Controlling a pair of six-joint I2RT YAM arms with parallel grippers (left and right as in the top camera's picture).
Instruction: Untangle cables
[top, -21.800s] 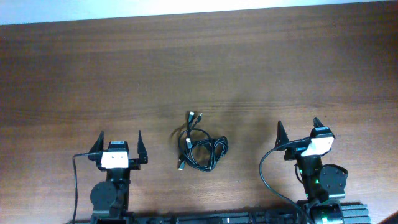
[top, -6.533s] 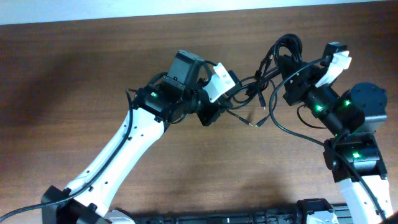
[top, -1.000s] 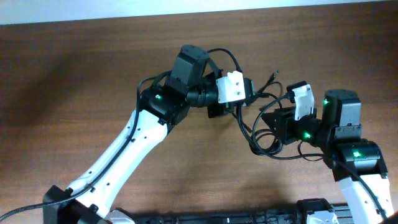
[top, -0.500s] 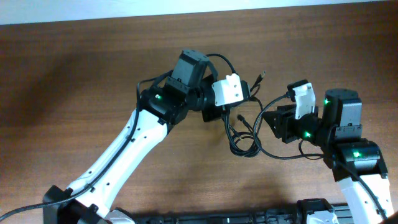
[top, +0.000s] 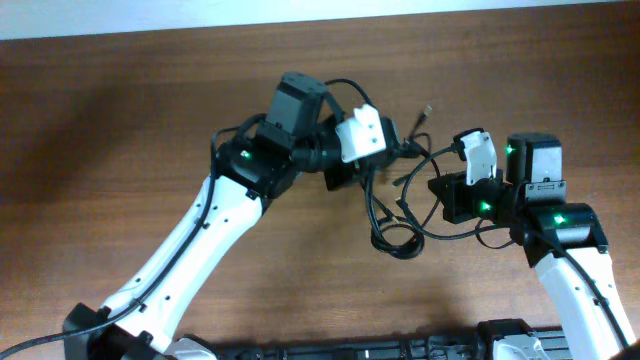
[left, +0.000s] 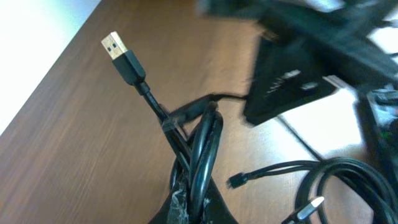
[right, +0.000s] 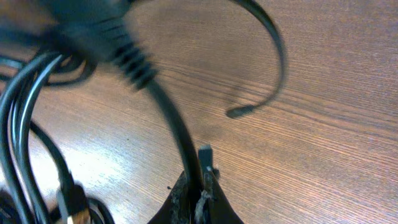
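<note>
Glossy black cables (left: 205, 143) loop over grained wooden table (top: 150, 120), pinched by left pincer (left: 193, 208) and right pincer (right: 196, 194).

1. No word, number or brand can be read in any of the three views.
2. Faint pale marks sit on a black block (left: 291, 79) ahead of the left gripper (left: 193, 208) and to its right. They are too blurred to make out.
3. A small white label (top: 545, 186) lies behind the right gripper (top: 440, 192), seen from overhead. It is too small to read.
</note>
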